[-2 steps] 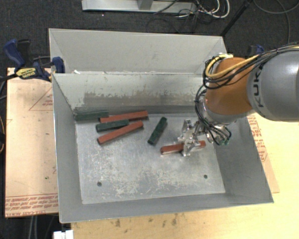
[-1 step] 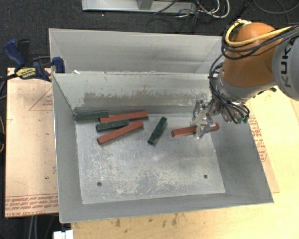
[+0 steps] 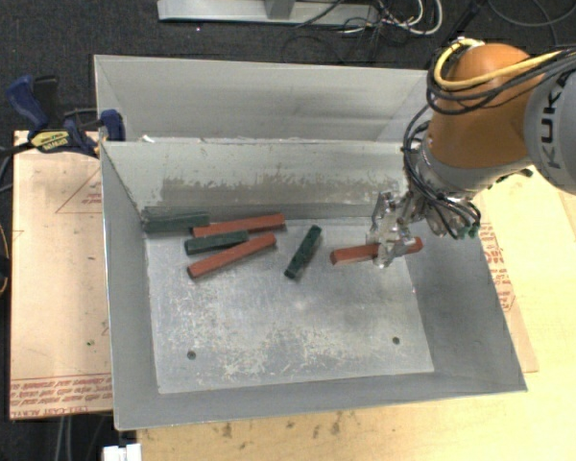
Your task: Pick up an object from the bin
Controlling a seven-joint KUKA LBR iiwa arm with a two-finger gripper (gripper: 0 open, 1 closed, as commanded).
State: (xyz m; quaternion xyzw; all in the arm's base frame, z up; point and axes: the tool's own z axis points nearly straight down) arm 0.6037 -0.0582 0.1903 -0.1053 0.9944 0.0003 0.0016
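Red bar at right of the bin, gripper over it

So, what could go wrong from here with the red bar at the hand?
1. The hand seems to grip the red bar away from its middle, so the longer end may droop or slip out.
2. The bar's short end is close to the bin's sloped right wall and might catch there during the lift.

The grey bin is showing pale scratches, a red stick and dark green stick are contrasting, the wrist cover is glowing orange.
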